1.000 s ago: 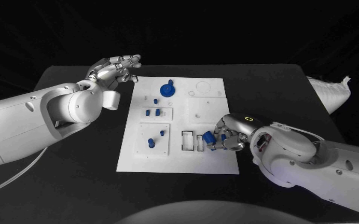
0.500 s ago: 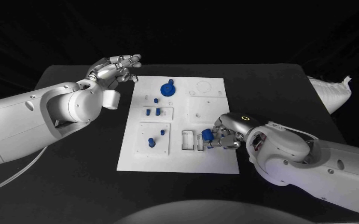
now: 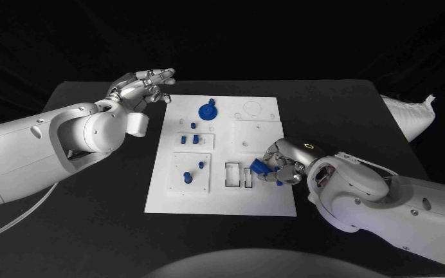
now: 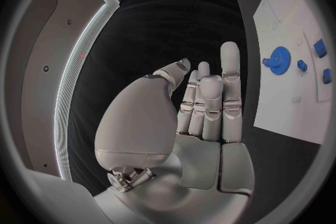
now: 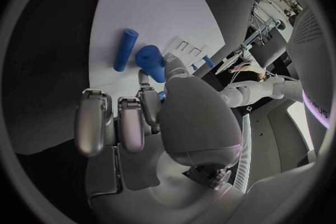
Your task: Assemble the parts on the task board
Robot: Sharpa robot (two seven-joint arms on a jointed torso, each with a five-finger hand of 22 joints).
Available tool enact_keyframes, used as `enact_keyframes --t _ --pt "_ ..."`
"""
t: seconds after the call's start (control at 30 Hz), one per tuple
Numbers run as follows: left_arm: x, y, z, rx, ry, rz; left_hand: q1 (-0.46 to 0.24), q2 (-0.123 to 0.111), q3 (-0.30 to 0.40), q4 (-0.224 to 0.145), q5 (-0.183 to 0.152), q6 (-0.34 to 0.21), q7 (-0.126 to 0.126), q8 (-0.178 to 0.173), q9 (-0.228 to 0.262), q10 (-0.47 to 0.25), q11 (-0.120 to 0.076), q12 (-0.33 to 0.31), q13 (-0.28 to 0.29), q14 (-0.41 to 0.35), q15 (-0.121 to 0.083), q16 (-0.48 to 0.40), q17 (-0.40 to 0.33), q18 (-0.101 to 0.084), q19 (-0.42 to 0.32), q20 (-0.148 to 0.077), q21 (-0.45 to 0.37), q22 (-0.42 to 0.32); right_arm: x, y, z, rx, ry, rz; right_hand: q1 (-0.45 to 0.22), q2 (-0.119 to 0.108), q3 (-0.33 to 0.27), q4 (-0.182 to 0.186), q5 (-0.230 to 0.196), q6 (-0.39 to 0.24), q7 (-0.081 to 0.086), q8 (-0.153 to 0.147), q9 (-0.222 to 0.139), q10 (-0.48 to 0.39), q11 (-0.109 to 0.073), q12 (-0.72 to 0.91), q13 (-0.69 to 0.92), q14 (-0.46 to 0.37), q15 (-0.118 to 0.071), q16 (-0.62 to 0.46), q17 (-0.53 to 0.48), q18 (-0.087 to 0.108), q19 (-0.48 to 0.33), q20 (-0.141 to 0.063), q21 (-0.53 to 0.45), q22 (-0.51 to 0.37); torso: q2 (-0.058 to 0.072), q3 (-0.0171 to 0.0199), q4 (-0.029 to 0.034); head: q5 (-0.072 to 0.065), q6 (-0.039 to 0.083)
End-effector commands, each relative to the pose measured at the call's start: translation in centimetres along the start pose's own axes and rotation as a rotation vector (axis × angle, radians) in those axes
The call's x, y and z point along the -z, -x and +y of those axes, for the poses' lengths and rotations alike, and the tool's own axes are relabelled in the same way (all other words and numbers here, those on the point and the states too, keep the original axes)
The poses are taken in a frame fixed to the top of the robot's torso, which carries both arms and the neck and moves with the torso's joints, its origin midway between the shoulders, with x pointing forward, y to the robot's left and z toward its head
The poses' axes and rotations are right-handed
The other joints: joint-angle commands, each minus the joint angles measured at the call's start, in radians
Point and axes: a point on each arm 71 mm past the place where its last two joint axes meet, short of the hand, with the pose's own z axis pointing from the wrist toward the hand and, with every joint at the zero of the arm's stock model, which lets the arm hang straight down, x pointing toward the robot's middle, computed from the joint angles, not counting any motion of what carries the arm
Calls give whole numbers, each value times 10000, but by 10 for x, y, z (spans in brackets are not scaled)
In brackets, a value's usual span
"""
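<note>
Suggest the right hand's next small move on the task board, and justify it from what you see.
Probably ease the blue part down toward the rectangular slots beside it. The right hand pinches that part just over the task board next to those slots. The left hand hangs off the board's far corner.

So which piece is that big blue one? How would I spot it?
Find the white task board in the middle of the black table and look to its far end. The blue gear lies there, round and toothed with a small knob beside it, much larger than the little blue pegs nearer you.
</note>
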Motion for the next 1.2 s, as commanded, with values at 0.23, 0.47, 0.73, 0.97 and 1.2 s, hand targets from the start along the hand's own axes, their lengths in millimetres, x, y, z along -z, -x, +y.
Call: enact_keyframes --t 0.23,0.47,0.73,0.97,1.2 --pt "0 -3 0 18 -11 319 42 18 -41 -38 -5 20 -51 69 16 -71 24 41 14 -73 12 -49 -43 109 39 33 -42 -12 3 -1 -2 -2967 -619 172 24 306 954 333 1146 173 -101 162 355 20 -91 -95 98 791 -49 41 1281 -107 62 -57 77 57 2 -7 -1 -32 18" --pt "0 -4 0 14 3 343 45 15 -41 -41 -5 19 -50 71 15 -75 24 44 15 -83 12 -61 -66 109 37 33 -44 -12 4 2 1 -3482 -565 -112 -400 140 1321 574 1172 309 -143 196 421 112 -128 -99 131 813 -82 101 1393 -133 111 -88 161 196 -8 -9 1 -32 29" --pt "0 -4 0 12 12 363 49 15 -40 -46 -5 17 -51 74 15 -82 24 48 15 -92 12 -69 -80 109 33 33 -47 -13 6 7 11 -3688 -285 146 -707 -3 1497 678 1442 360 -154 189 462 159 -138 -120 147 821 -93 126 1436 -142 128 -105 192 247 -1 -19 -5 12 38" --pt "0 -5 0 11 14 389 49 15 -40 -46 -5 17 -51 74 15 -82 24 48 15 -92 12 -69 -80 109 33 33 -47 -13 3 0 22 -3624 -352 1240 -907 -105 1472 718 1488 378 -139 180 482 132 -124 -235 79 819 -84 123 1432 -140 119 -102 181 234 7 -11 -3 35 22" --pt "0 -7 0 16 16 414 51 17 -40 -48 -4 17 -49 78 15 -89 26 54 16 -103 13 -76 -94 108 28 33 -51 -14 -2 -7 30 -3361 -513 1980 -1332 41 1458 807 1393 477 -165 182 517 118 -139 -442 -60 836 -91 174 1528 -165 157 -101 259 367 5 -24 -3 34 8"
